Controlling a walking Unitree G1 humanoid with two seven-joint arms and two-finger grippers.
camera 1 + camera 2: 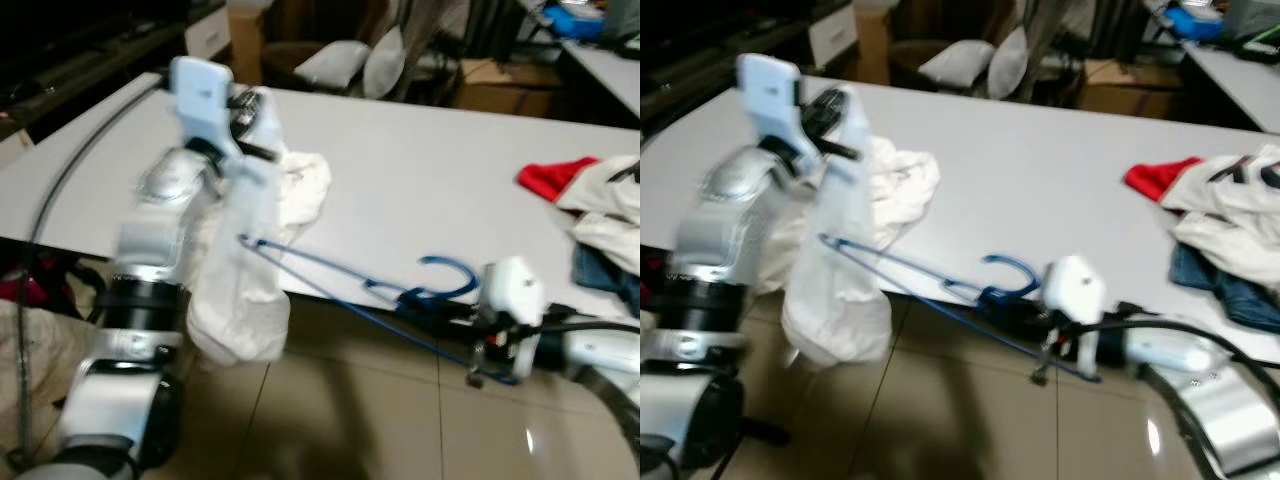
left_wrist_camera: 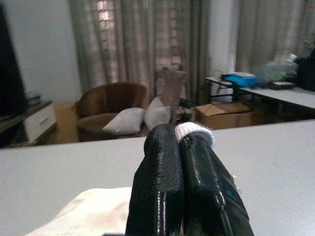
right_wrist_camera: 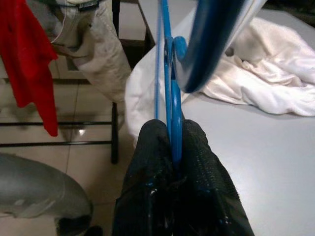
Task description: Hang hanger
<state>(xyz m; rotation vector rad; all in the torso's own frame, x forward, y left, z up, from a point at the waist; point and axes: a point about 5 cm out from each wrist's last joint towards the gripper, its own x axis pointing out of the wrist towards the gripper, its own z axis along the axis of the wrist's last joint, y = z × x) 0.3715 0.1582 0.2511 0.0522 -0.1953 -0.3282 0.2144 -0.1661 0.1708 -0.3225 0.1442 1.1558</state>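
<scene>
A blue wire hanger point(image 1: 330, 270) lies slanted over the table's front edge, its hook point(image 1: 450, 270) to the right. My right gripper point(image 1: 425, 305) is shut on it just below the hook, and the wrist view shows the blue wire point(image 3: 170, 93) pinched between the black fingers point(image 3: 147, 147). A white garment point(image 1: 240, 290) hangs off the table edge from my raised left gripper point(image 1: 248, 110), which is shut on its cloth point(image 2: 194, 130). The hanger's left tip touches the hanging garment. The rest of the garment lies bunched on the table point(image 1: 300, 185).
The white table point(image 1: 430, 170) spans the view. At its right end lies a pile of clothes point(image 1: 610, 215) with a red cloth point(image 1: 550, 177). Behind the table are an armchair with pillows point(image 1: 340, 60) and a cardboard box point(image 1: 500, 85). Tiled floor point(image 1: 350, 400) lies below.
</scene>
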